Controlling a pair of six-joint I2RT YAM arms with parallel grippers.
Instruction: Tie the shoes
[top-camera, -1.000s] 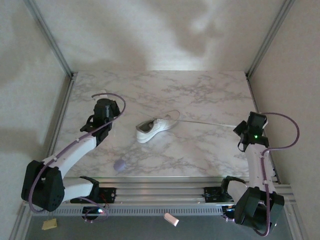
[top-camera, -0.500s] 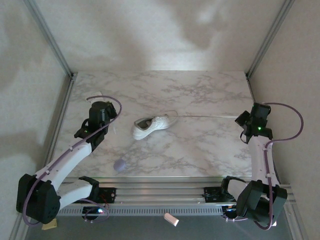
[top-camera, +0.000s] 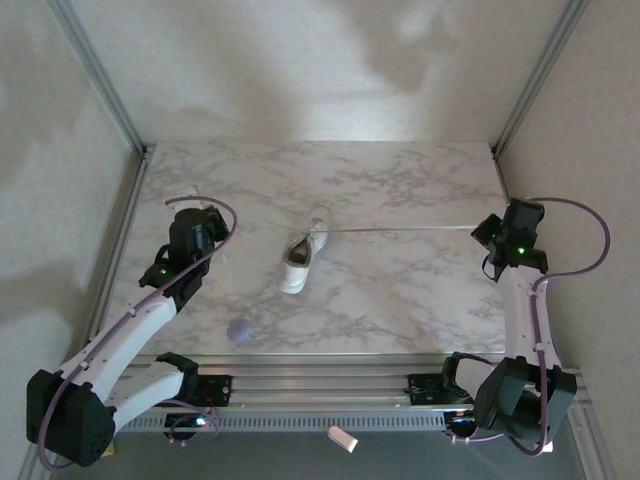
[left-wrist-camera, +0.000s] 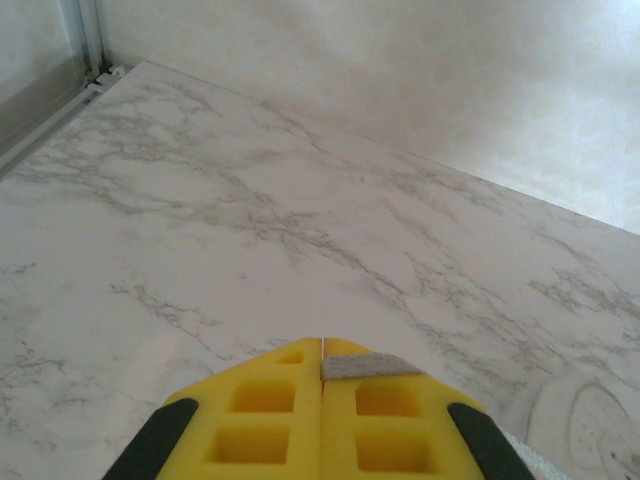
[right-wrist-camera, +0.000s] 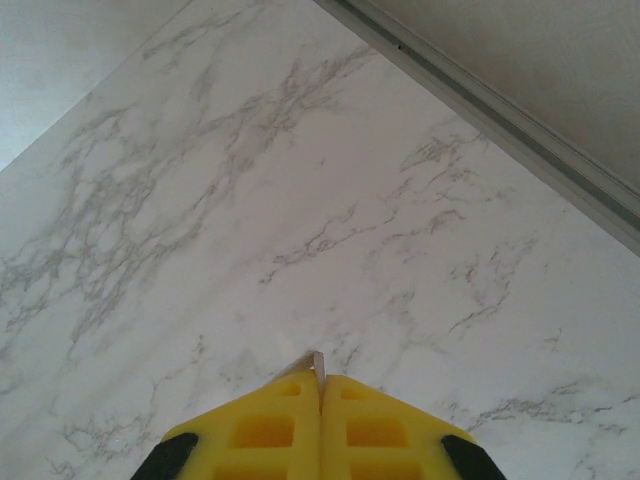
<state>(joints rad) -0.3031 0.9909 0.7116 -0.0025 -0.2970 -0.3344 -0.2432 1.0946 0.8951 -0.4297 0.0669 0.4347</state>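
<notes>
Though laces (top-camera: 400, 229) apparently in fingers (left-wrist-camera: 255, 425), sneaker (top-camera: 303, 262) midway between.

No lettering, brand, number or sign is legible on the sneaker (top-camera: 303, 262) or the marble table (top-camera: 400, 180).

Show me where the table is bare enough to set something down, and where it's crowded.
Bare: the far strip of the table between the back wall and the lace; also the near-right patch bounded by the sneaker, that lace and the right arm. Crowded: the middle, where the lace runs taut to the right gripper; the lavender blob sits near-left.
</notes>
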